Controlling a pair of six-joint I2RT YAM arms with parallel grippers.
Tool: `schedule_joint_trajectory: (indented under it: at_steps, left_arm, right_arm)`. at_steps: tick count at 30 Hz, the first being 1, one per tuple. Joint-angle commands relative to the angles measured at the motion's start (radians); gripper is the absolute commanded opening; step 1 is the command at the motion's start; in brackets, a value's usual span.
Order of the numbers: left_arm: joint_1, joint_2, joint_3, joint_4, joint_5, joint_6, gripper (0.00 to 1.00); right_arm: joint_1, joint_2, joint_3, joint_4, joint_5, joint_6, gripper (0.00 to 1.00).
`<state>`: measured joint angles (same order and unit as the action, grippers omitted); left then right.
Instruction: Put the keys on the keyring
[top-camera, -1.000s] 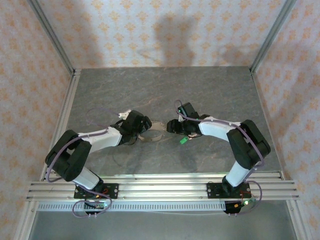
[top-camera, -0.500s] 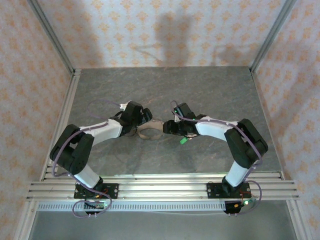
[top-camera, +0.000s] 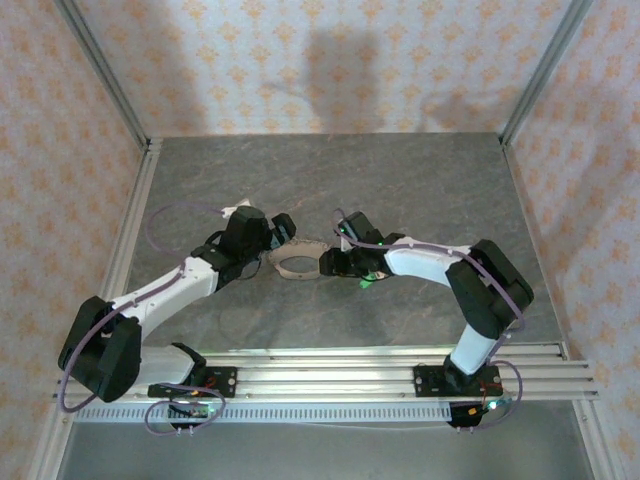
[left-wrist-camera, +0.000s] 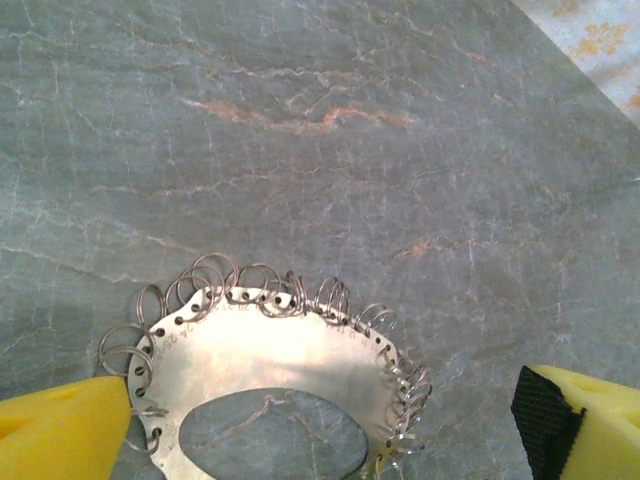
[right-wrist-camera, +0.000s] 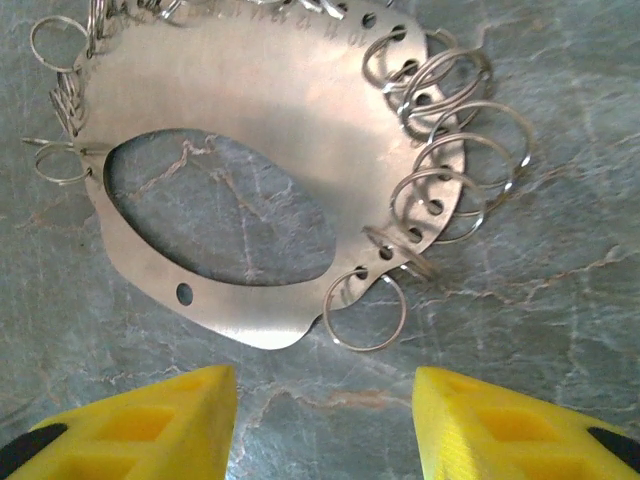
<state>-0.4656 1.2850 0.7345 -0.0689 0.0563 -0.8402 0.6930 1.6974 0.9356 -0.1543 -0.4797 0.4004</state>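
So the keyring (right-wrist-camera: 270, 110) is lying flat on the grey table (left-wrist-camera: 300, 120), right between the two arms. It's really a thin metal plate with an oval hole and a bunch of little split rings (right-wrist-camera: 440, 150) dangling round the rim.

The left gripper (left-wrist-camera: 322, 410) has its yellow fingers (left-wrist-camera: 60, 430) spread wide over one edge and isn't holding anything. The right gripper (right-wrist-camera: 325, 400) is parted too, with the plate just ahead of its tips.

The tiny green key (top-camera: 367, 281) sits on the table close beside the right arm, a bit apart from the ring.

My guess is that the plate is light, stiff and slick, and a pain to get under since it hugs the surface. The small rings look floppy, so I'd pinch the bare lip with the single hole. I'd take the key by its plastic head.
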Motion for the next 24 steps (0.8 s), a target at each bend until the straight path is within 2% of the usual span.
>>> schedule_joint_trajectory:
  at_steps: [1, 16, 24]
  left_arm:
    - [-0.011, -0.019, -0.016, -0.037, 0.005, -0.019, 1.00]
    - [-0.023, -0.041, -0.019, -0.045, 0.005, -0.003, 1.00]
    - [-0.023, -0.073, -0.029, -0.062, 0.005, 0.007, 1.00]
  right_arm:
    - [0.005, 0.019, 0.040, -0.025, 0.013, -0.015, 0.49]
    - [0.005, 0.114, 0.170, -0.089, 0.088, -0.065, 0.48]
    - [0.005, -0.007, 0.108, -0.107, 0.082, -0.114, 0.47]
